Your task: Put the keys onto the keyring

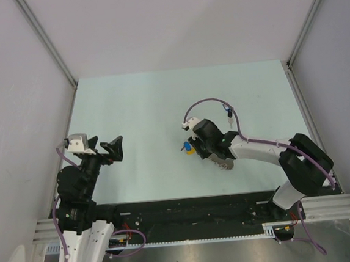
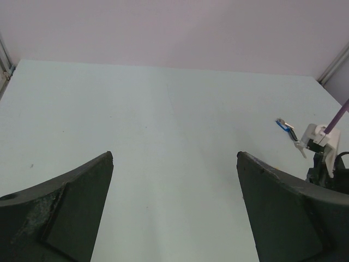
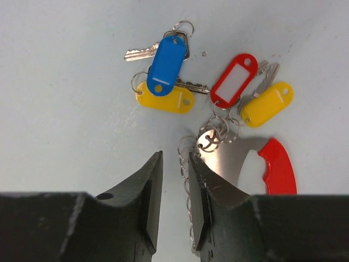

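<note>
Hanging farther from the lens than the left one, the right gripper (image 3: 174, 158) hovers low over the pale table (image 1: 142, 103), its fingers parted by a narrow gap. The left gripper (image 2: 174, 158), at its 9 o'clock, gapes wide and empty. The keyring (image 3: 234, 158), silver with a red band, lies at the fingertips' 3 o'clock, its chain trailing into the gap. The tagged keys (image 3: 166, 65) lie at 12 and 1 o'clock.

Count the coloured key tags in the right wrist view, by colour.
Blue tag: 1
Yellow tags: 2
Red tag: 1
Total: 4
</note>
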Controlling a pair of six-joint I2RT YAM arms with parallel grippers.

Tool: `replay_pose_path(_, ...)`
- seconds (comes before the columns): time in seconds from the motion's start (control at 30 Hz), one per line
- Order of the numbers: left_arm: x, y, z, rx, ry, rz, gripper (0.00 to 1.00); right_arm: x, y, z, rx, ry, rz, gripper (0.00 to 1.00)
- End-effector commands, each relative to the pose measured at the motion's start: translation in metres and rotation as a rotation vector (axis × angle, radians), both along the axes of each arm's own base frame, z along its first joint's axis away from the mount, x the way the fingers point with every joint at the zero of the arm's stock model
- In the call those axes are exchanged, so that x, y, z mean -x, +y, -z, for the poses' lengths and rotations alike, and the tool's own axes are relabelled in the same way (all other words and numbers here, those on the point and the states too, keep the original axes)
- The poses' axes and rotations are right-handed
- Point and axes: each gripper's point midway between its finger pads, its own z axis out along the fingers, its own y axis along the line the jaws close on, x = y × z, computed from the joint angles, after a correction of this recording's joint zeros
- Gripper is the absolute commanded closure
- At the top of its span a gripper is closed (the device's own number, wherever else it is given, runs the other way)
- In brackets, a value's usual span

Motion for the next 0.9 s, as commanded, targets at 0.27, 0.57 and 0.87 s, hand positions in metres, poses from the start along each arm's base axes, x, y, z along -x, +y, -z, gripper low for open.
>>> replay_pose_path(0.27, 0.003, -0.004, -0.011, -0.008, -0.022, 0.027, 0.00, -0.022, 0.006, 0.014, 0.168, -0.098, -0.030, 0.77)
replay_pose_path(0.57, 0.004, -0.005, -0.012, -0.007, -0.027, 0.030, 0.00, -0.023, 0.008, 0.026, 0.233, -0.102, -0.048, 0.79)
replay_pose_path(0.87, 0.003, -0.006, -0.010, -0.010, -0.021, 0.036, 0.00, -0.022, 0.005, 0.017, 0.259, -0.129, -0.039, 0.96)
